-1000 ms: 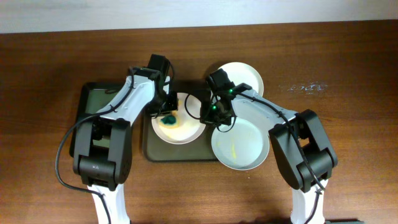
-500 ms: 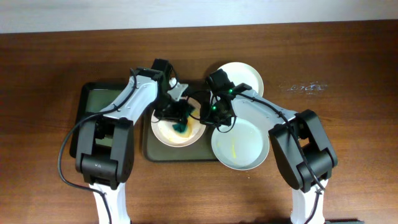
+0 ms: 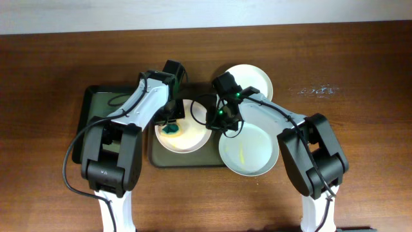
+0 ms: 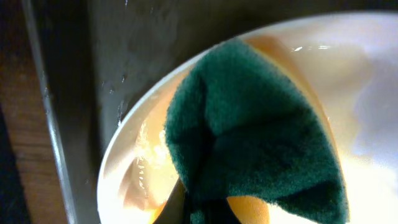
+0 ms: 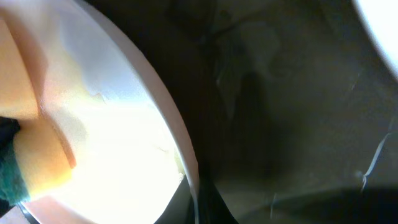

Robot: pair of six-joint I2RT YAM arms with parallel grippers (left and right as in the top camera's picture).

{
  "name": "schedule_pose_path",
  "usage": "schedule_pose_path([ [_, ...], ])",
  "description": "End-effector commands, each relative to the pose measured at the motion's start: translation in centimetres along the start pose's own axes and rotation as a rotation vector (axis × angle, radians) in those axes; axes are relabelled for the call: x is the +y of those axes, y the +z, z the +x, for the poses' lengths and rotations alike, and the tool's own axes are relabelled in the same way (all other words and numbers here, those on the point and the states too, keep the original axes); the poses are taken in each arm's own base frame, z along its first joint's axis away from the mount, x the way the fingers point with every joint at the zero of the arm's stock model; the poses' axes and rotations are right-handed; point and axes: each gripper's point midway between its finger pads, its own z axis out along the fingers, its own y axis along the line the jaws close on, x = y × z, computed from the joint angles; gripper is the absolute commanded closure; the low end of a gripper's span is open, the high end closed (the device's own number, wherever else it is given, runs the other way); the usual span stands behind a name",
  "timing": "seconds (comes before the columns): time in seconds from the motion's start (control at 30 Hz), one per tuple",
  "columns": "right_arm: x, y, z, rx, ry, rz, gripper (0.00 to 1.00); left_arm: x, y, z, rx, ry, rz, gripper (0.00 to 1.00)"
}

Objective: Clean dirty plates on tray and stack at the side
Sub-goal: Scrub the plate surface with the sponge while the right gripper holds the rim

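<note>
On the olive-brown tray (image 3: pixel 193 159) lies a white plate (image 3: pixel 188 136). My left gripper (image 3: pixel 172 124) is shut on a green and yellow sponge (image 3: pixel 172 129), which presses on the plate's left part. From the left wrist, the sponge (image 4: pixel 255 137) covers part of the plate (image 4: pixel 367 93), pinched at the gripper (image 4: pixel 205 211). My right gripper (image 3: pixel 217 120) is shut on this plate's right rim; in its wrist view the rim (image 5: pixel 177 134) runs into the gripper (image 5: pixel 196 202). A second plate (image 3: pixel 251 154) with a yellow smear overlaps the tray's right edge. A third plate (image 3: pixel 256 78) sits behind on the table.
A smaller black tray (image 3: pixel 95 106) lies left of the olive one, under my left arm. Bare tray floor (image 5: pixel 298 124) shows right of the held plate. Brown tabletop (image 3: pixel 360 129) stretches to the right, and a white wall runs along the back edge.
The sponge in my left gripper swept right across the plate, then back to its left side. The right gripper has kept still on the rim.
</note>
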Motion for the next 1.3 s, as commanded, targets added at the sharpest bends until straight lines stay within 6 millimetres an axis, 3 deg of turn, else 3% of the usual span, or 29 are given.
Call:
schedule_pose_path([
  [0.0, -1.3, 1.4, 0.9, 0.046, -0.002, 0.031, 0.96, -0.5, 0.5, 1.9, 0.099, 0.227, 0.095, 1.0],
  [0.17, -1.5, 1.9, 1.2, 0.063, -0.001, 0.03, 0.96, -5.2, -1.6, 4.9, 0.177, 0.49, 0.498, 1.0],
  [0.3, -1.3, 1.9, 1.0, 0.056, -0.005, 0.021, 0.96, -6.6, -1.8, 6.6, 0.204, 0.589, 0.51, 1.0],
  [0.4, -1.3, 1.9, 1.0, 0.055, -0.006, 0.021, 0.96, -7.7, -1.1, 6.2, 0.158, 0.607, 0.435, 1.0],
  [0.57, -1.3, 1.9, 1.0, 0.057, -0.005, 0.022, 0.96, -5.8, 0.5, 1.1, -0.02, 0.282, 0.159, 1.0],
  [0.77, -1.3, 1.9, 1.0, 0.056, -0.005, 0.022, 0.96, -1.5, -0.3, -4.9, -0.302, -0.073, -0.112, 1.0],
  [0.9, -1.3, 1.9, 1.0, 0.056, -0.005, 0.022, 0.96, 2.2, -1.6, -6.3, -0.411, -0.151, -0.302, 1.0],
  [1.0, -1.3, 1.9, 1.0, 0.056, -0.005, 0.022, 0.96, 3.1, -1.7, -5.6, -0.389, -0.139, -0.356, 1.0],
  [1.07, -1.3, 1.9, 1.0, 0.056, -0.005, 0.022, 0.96, 2.1, -0.9, -4.5, -0.301, -0.008, -0.307, 1.0],
  [1.1, -1.3, 1.9, 1.0, 0.056, -0.005, 0.022, 0.96, -0.5, 0.1, -3.2, -0.204, 0.177, -0.17, 1.0],
  [1.17, -1.3, 1.9, 1.0, 0.056, -0.005, 0.022, 0.96, -3.8, 0.6, -1.1, -0.107, 0.37, 0.03, 1.0],
  [1.27, -1.3, 1.9, 1.0, 0.056, -0.005, 0.022, 0.96, -8.0, -0.2, 2.9, 0.016, 0.575, 0.335, 1.0],
])
